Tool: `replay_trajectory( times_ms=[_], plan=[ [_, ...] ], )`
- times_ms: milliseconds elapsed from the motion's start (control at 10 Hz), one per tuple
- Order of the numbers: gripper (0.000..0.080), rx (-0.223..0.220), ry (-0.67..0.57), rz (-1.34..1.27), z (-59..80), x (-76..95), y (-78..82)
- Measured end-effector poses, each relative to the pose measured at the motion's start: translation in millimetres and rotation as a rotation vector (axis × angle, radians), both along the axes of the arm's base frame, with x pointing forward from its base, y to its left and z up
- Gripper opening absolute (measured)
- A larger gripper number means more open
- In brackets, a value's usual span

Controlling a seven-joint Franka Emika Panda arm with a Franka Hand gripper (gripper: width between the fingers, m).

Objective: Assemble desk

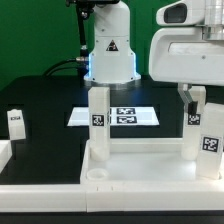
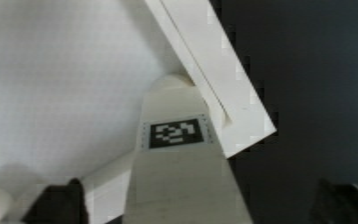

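The flat black bench [image 1: 40, 120] carries everything in the exterior view. A large white rectangular rimmed plastic tabletop [image 1: 140, 168] lies directly on it at the near edge, a round socket at its corner toward the exterior view's left. Farther back, close to the robot's white base [image 1: 108, 62], the thin flat white marker board [image 1: 115, 115] lies flat on the bench, showing black square tags. Well apart, toward the exterior view's left, a short white blocky leg [image 1: 15, 124] with a black-and-white tag lies on its side on the bench. A white border rail [image 1: 5, 157] sits at the exterior view's left edge.
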State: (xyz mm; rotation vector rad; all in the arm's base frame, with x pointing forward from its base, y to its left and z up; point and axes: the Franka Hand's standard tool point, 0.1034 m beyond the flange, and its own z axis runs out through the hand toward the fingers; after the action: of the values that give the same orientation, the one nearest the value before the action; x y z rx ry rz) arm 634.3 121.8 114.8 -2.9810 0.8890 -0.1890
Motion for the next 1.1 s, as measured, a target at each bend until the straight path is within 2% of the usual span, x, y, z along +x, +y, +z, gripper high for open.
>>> replay_trajectory(
  times_ms=[100,200,300,400,600,800,900,1100],
  plan=[
    [0.0548,0.0,0.0,-0.001,0.0,0.0,-0.2],
    [0.0364,0.013,0.0,-0.075,-0.3,-0.2,0.5],
    [0.0286,0.028,0.002,-0.189,-0.7,-0.6,-0.1],
    [0.0286,0.038,0.005,-0.242,-0.7,-0.8,-1.0],
    [0.0286,0.098,0.02,-0.52,-0.9,-1.6,-2.9],
    [0.0286,0.217,0.032,-0.912,-1.5,0.2,-0.6],
    [0.0286,0.255,0.035,-1.034,-1.4,1.2,-0.3],
    [0.0287,0.263,0.037,-1.092,-1.4,1.5,0.8]
  ],
)
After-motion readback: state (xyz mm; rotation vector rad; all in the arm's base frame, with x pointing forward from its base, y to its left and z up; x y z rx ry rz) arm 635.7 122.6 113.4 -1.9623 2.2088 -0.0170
